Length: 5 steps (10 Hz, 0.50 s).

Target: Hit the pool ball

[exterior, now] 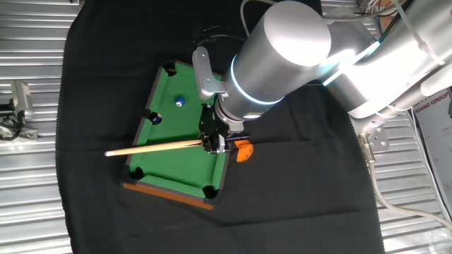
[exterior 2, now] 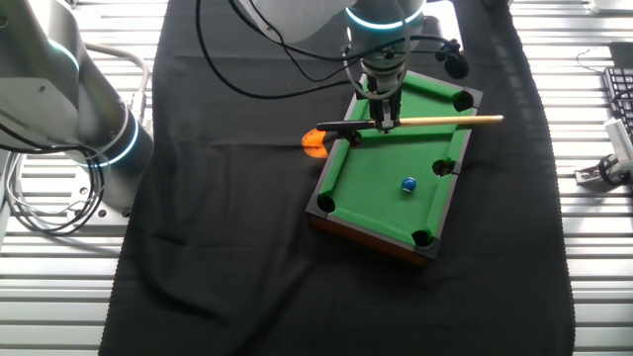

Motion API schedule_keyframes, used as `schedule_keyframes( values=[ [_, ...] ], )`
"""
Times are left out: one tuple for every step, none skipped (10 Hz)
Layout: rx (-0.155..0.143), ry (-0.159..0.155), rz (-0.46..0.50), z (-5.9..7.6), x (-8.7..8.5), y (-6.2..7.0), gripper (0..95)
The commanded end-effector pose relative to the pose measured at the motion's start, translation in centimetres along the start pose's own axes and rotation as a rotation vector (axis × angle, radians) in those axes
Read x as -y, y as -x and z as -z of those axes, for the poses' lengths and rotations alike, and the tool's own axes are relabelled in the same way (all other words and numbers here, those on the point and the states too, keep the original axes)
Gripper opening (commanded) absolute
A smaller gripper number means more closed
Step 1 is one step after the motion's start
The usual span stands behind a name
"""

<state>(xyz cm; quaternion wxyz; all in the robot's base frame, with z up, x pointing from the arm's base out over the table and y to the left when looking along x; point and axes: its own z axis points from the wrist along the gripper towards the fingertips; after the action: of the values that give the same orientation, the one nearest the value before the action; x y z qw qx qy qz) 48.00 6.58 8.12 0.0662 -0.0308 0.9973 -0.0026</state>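
Note:
The toy green pool table (exterior: 169, 152) (exterior 2: 391, 183) lies on a black cloth. On its felt rests the pool ball (exterior: 179, 101) (exterior 2: 408, 184), tiny, light blue with a white spot. My gripper (exterior: 210, 144) (exterior 2: 383, 123) hangs over the table's long side, shut on a wooden cue stick (exterior: 152, 148) (exterior 2: 445, 121). The cue lies level across the table, its black butt sticking out past the rail, its pale tip reaching beyond the opposite rail. The ball sits well apart from the cue, toward one end of the felt.
An orange object (exterior: 243, 152) (exterior 2: 315, 144) lies on the cloth beside the table, near the cue's butt. The black cloth (exterior: 99, 197) covers a ribbed metal bench. Another part of my own arm stands at the left. A small metal device (exterior: 20, 99) sits off the cloth.

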Motion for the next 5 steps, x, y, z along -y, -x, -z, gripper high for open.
schedule_keyframes(
  values=[
    [-0.004, 0.005, 0.000, 0.01, 0.00, -0.03, 0.0],
    [-0.006, 0.006, 0.000, 0.01, 0.01, -0.02, 0.0],
    [-0.019, 0.007, 0.002, 0.00, 0.01, -0.02, 0.0],
    [-0.018, 0.006, 0.003, 0.00, 0.00, -0.02, 0.0],
    [-0.015, 0.007, 0.005, 0.00, 0.00, -0.02, 0.0]
  ],
)
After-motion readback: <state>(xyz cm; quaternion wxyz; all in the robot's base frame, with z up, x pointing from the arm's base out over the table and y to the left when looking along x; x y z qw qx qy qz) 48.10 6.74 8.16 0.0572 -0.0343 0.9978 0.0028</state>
